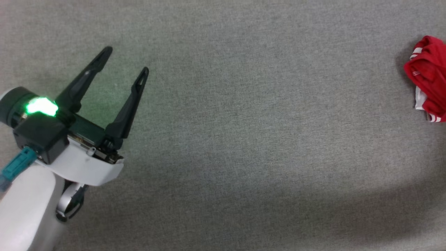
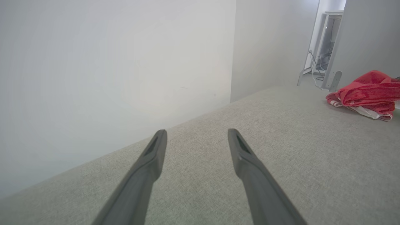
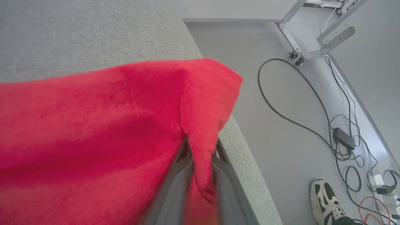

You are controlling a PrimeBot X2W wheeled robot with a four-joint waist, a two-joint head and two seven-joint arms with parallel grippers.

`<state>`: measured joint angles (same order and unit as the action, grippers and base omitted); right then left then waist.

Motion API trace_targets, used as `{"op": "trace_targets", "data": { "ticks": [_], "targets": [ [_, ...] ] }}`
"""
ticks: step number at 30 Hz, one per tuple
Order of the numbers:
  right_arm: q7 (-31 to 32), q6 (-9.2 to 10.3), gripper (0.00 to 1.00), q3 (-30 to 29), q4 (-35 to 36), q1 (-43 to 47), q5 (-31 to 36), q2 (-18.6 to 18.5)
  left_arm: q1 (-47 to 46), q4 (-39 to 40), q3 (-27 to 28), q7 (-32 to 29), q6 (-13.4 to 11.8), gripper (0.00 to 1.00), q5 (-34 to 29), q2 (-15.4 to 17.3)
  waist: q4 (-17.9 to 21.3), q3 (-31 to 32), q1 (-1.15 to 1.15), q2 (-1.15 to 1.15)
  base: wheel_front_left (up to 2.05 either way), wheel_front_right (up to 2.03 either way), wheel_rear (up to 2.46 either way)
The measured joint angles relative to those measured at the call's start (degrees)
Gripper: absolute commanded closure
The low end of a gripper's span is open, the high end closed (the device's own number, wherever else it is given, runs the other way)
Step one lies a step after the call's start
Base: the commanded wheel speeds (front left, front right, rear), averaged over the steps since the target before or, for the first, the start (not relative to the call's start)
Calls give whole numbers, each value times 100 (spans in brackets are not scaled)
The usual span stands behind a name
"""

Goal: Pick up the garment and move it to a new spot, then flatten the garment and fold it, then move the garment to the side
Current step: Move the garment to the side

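- Your left gripper [image 1: 126, 60], with two long dark fingers, hovers over the grey woven fabric surface [image 1: 244, 139] at the left of the head view. Its jaws are spread wide with nothing between them.
- The left wrist view shows the same: left gripper [image 2: 197, 132] parted, only grey surface [image 2: 281, 162] under it.
- The garment [image 1: 428, 80], a crumpled red jersey shirt with white-and-red striped trim, sits bunched at the far right edge of the head view, well apart from your left gripper.
- From the left wrist it lies in a heap [image 2: 365, 90] at the far right of the surface.
- Your right gripper [image 3: 201, 150] is nearly closed, pinching a fold of the garment [image 3: 93, 131] between its fingers near the surface's edge.
- On the grey floor [image 3: 297, 150] beyond that edge you can see black cables [image 3: 281, 93] and a person's white-and-black shoe [image 3: 325, 200].
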<state>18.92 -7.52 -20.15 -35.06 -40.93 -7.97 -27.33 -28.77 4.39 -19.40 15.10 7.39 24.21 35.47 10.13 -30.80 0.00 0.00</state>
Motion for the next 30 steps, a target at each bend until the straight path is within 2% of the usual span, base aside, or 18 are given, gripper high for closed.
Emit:
{"op": "trace_targets", "data": {
  "ticks": [11,14,21,30],
  "targets": [
    [-786,0,100,-252,-981,-421,609,265,-46,11,85,0,0,0,25,76,-13,-125,0,0,0,0,0],
    [-895,0,0,-225,-1136,-445,664,253,12,-53,112,0,0,0,53,8,-12,-41,0,0,0,0,0],
    [-1117,0,0,323,-1067,-480,467,88,430,-390,249,0,0,0,103,-459,-63,388,0,0,0,0,0],
    [-1215,0,0,1745,-568,123,-564,230,1172,-847,463,-1,0,0,99,-1084,-279,1084,0,0,0,0,0]
  ]
}}
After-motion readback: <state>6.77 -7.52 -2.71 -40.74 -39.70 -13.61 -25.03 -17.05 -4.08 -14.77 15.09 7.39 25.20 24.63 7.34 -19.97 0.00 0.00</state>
